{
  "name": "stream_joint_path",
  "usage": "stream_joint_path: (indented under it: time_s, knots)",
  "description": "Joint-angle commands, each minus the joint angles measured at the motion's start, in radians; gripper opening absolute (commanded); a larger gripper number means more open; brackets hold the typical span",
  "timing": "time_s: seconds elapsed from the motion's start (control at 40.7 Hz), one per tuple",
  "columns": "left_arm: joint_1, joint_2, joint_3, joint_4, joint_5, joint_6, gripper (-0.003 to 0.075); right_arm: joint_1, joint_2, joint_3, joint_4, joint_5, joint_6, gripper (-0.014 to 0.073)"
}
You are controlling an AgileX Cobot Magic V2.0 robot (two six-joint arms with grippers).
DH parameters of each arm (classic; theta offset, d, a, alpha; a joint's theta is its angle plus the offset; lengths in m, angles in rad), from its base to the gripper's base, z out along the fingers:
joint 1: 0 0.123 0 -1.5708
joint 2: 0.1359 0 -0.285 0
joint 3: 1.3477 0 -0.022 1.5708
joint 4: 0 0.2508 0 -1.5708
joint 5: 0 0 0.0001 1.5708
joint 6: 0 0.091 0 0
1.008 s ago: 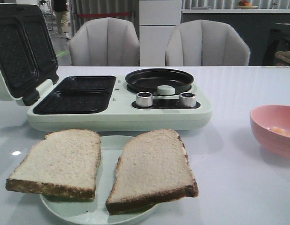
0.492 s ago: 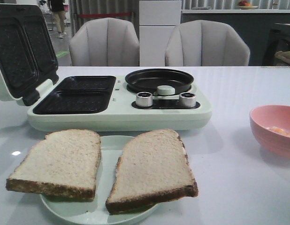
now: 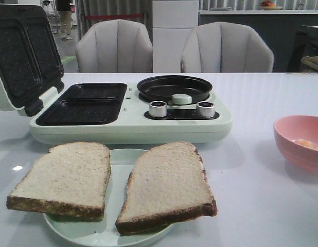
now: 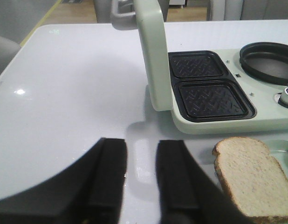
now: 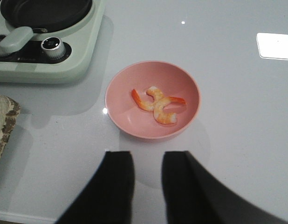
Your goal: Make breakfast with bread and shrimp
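moved: nothing on the table since a second ago | breakfast maker (image 3: 128,110) lid up, plates and pan bare | bread (image 3: 166,185) on plate beside left gripper (image 4: 141,158), jaws parted, empty | shrimp (image 5: 158,103) in pink bowl (image 5: 123,119) ahead of right gripper (image 5: 147,175), parted, empty | progress: nothing loaded yet

Soft overhead light, glare on table (image 5: 276,45)

You're looking at a staged dining or showroom space: white table (image 3: 262,98), two grey upholstered chairs (image 3: 115,46) behind it, breakfast maker (image 3: 130,110) on top, open floor and counter beyond.
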State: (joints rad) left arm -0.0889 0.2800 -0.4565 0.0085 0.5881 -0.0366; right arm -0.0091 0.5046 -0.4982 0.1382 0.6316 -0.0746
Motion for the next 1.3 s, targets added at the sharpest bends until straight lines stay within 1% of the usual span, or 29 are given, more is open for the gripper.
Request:
stream_joint_path:
  time_s: [0.0, 0.049, 0.074, 0.148, 0.271, 0.344, 0.394, 0.59, 0.615, 0.664, 0.762, 0.861, 0.935, 1.033, 1.107, 1.181, 1.279]
  knots:
    - [-0.022, 0.028, -0.032, -0.008, -0.073, 0.002, 0.0478, 0.002, 0.012, -0.035, -0.006, -0.079, -0.002, 0.0519]
    - [-0.042, 0.037, -0.031, -0.008, -0.073, 0.01, 0.0531, 0.002, 0.012, -0.035, -0.006, -0.07, -0.002, 0.0565]
    - [-0.057, 0.041, -0.031, -0.014, -0.073, 0.025, 0.0543, 0.002, 0.012, -0.035, -0.006, -0.065, -0.002, 0.0575]
    - [-0.109, 0.06, -0.031, -0.017, -0.073, 0.099, 0.0538, 0.002, 0.012, -0.035, -0.006, -0.061, -0.002, 0.0582]
    - [-0.245, 0.109, -0.031, -0.017, -0.073, 0.207, 0.0529, 0.002, 0.012, -0.035, -0.006, -0.061, -0.002, 0.0582]
    - [-0.349, 0.154, -0.031, -0.008, -0.082, 0.266, 0.053, 0.002, 0.012, -0.035, -0.006, -0.061, -0.002, 0.0582]
    - [-0.413, 0.183, -0.031, 0.009, -0.087, 0.278, 0.0531, 0.002, 0.012, -0.035, -0.006, -0.061, -0.002, 0.0582]
    - [-0.73, 0.359, -0.031, 0.236, -0.048, 0.273, 0.0531, 0.002, 0.012, -0.035, -0.006, -0.061, -0.002, 0.0582]
    - [-0.758, 0.381, -0.031, 0.265, -0.037, 0.255, 0.0531, 0.002, 0.012, -0.035, -0.006, -0.061, -0.002, 0.0582]
    - [-0.819, 0.436, -0.031, 0.376, -0.011, 0.182, 0.0531, 0.002, 0.012, -0.035, -0.006, -0.061, -0.002, 0.0582]
    - [-0.932, 0.561, -0.031, 0.602, 0.043, -0.018, 0.0531, 0.002, 0.012, -0.035, -0.006, -0.061, -0.002, 0.0582]
    - [-1.017, 0.679, -0.031, 0.803, 0.086, -0.189, 0.0531, 0.002, 0.012, -0.035, -0.006, -0.061, -0.002, 0.0582]
    - [-1.056, 0.769, -0.031, 0.937, 0.101, -0.289, 0.0531, 0.002, 0.012, -0.035, -0.006, -0.061, -0.002, 0.0582]
    - [-1.063, 0.873, -0.031, 1.08, 0.101, -0.428, 0.0531, 0.002, 0.012, -0.035, -0.006, -0.061, -0.002, 0.0582]
    - [-1.058, 0.943, -0.031, 1.175, 0.113, -0.508, 0.0531, 0.002, 0.012, -0.035, -0.006, -0.061, -0.002, 0.0582]
    - [-1.051, 0.997, -0.031, 1.255, 0.118, -0.557, 0.0531, 0.002, 0.012, -0.035, -0.006, -0.061, -0.002, 0.0582]
    - [-1.029, 1.063, -0.031, 1.316, 0.118, -0.603, 0.0531, 0.002, 0.012, -0.035, -0.006, -0.061, -0.002, 0.0582]
